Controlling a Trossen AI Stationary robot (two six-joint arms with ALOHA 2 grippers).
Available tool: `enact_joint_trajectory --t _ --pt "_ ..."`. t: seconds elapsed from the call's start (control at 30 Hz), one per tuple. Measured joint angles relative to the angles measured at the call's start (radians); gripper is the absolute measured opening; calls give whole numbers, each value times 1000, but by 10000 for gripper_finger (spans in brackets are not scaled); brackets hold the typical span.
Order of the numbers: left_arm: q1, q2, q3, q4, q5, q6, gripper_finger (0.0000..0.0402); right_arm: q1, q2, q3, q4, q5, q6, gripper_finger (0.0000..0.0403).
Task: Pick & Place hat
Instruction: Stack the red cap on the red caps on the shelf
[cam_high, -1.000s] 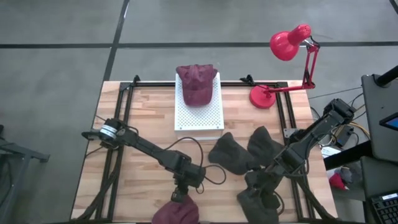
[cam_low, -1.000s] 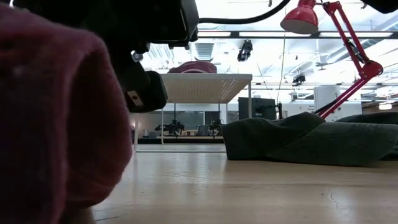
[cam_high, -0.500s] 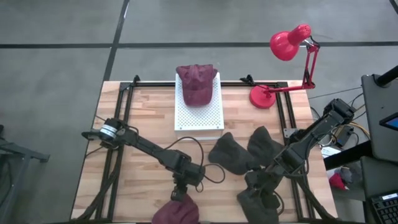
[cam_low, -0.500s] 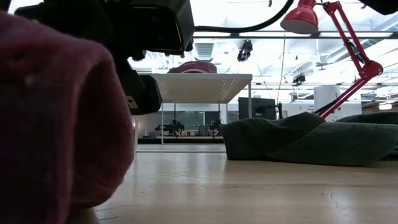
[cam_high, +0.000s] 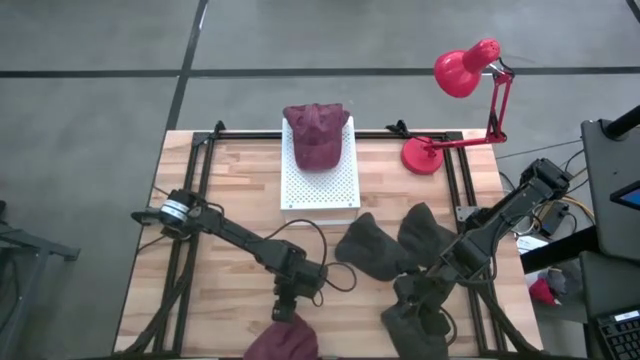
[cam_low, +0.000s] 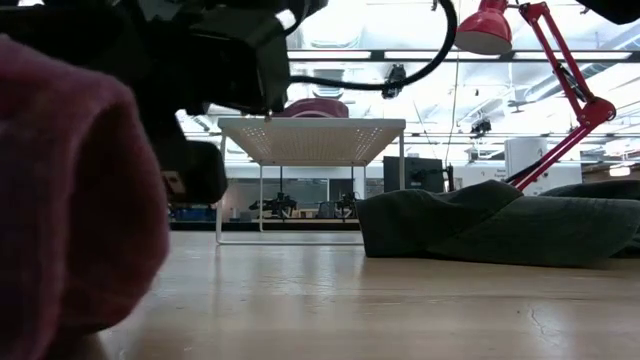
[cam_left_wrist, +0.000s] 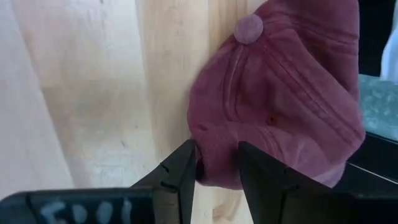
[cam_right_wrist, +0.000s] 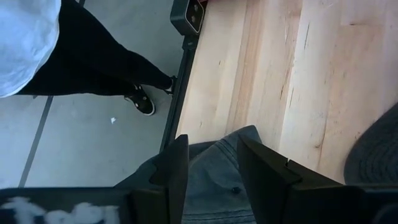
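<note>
A maroon hat (cam_high: 281, 343) lies at the table's near edge; it fills the left of the low view (cam_low: 70, 200). My left gripper (cam_left_wrist: 216, 171) stands just behind it and is shut on its rim. A second maroon hat (cam_high: 316, 133) sits on top of a white perforated stand (cam_high: 320, 185). My right gripper (cam_right_wrist: 211, 165) is at the near right, part open above a dark grey hat (cam_high: 408, 322). More dark grey hats (cam_high: 388, 245) lie in a heap right of centre. My left gripper pinches the maroon hat's rim (cam_left_wrist: 216, 158) between its two fingers, slanting down from the far side. The crown with its top button (cam_left_wrist: 249, 28) lies on the wood beyond the fingers. My right gripper is well above the grey hat's edge (cam_right_wrist: 214, 155), with nothing between its two fingers. The rest of the hat runs out of the wrist view beneath the gripper.
A red desk lamp (cam_high: 455, 90) stands at the far right corner, its arm reaching over the table. Black rails (cam_high: 195, 190) run along the table's left and right sides. Bare wood (cam_high: 220, 290) lies to the left. A person's leg and shoe (cam_right_wrist: 140, 99) show on the floor.
My left gripper has moved a little toward the table's left, keeping its hold. The maroon hat has slid with it along the near edge, shifting left in the low view.
</note>
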Motion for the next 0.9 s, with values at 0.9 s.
enact_joint_trajectory --t 0.9 --pt "2 -52 -2 9 128 45 2 0 0 0 -1 2 0 113"
